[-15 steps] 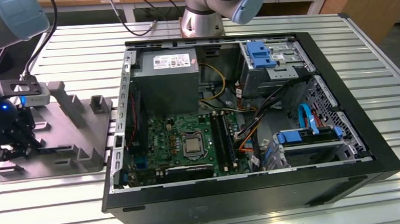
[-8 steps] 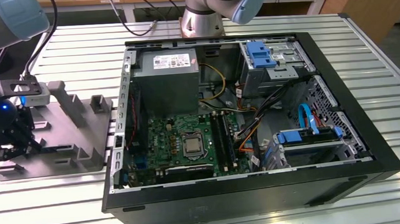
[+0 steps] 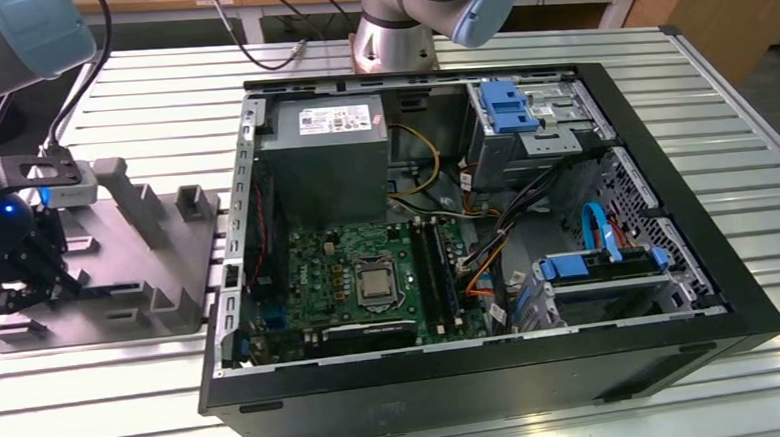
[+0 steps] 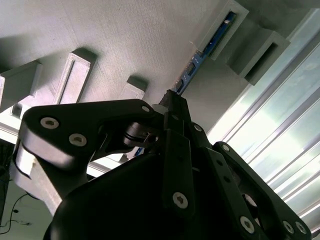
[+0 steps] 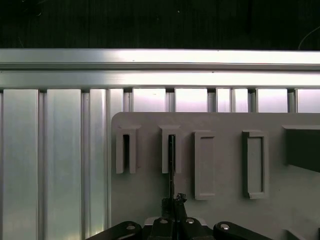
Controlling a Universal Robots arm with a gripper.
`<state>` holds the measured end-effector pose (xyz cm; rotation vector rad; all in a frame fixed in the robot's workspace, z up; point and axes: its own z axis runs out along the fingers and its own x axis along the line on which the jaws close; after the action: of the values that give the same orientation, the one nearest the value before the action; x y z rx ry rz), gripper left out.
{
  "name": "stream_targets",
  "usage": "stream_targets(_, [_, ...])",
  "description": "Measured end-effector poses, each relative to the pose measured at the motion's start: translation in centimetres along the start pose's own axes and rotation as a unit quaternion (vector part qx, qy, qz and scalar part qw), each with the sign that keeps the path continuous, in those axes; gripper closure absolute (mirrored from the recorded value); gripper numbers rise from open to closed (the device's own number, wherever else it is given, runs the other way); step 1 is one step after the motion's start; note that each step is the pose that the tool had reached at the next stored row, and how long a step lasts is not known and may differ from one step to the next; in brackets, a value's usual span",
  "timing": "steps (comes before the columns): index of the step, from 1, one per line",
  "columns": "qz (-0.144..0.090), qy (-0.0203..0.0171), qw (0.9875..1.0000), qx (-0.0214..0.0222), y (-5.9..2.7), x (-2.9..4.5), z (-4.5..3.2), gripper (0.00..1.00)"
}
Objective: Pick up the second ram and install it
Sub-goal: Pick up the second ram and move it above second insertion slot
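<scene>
The second ram (image 4: 210, 45) stands edge-on in a slot of the grey moulded plate (image 4: 125, 40), a thin dark strip with a blue-tinted edge. In the first wrist view the ram (image 5: 171, 170) rises as a slim line from a slotted block on the plate (image 5: 225, 165). My gripper (image 4: 172, 97) is shut on the ram's near end, with its dark fingertips pinching the strip in both wrist views (image 5: 173, 201). In the exterior view my gripper (image 3: 17, 288) hangs low over the plate (image 3: 127, 292) at the exterior view's left. The motherboard's memory slots (image 3: 436, 266) lie beside the CPU socket (image 3: 373, 284).
An open black computer case (image 3: 714, 292) lies on the slatted aluminium table (image 3: 156, 91), to the exterior view's right of the plate. Inside are a power supply (image 3: 326, 152), blue-tabbed drive brackets (image 3: 511, 107), and loose cables (image 3: 498, 233). The arm's base (image 3: 400, 28) stands behind the case.
</scene>
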<state>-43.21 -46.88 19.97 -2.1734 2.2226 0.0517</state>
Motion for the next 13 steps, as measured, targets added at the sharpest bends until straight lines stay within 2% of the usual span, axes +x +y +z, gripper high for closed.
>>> stream_targets(3, [0.0, 0.0, 1.0, 0.0, -0.01, -0.01, -0.22, 0.89])
stream_targets(13, [0.0, 0.0, 1.0, 0.0, 0.0, -0.01, -0.26, 0.89])
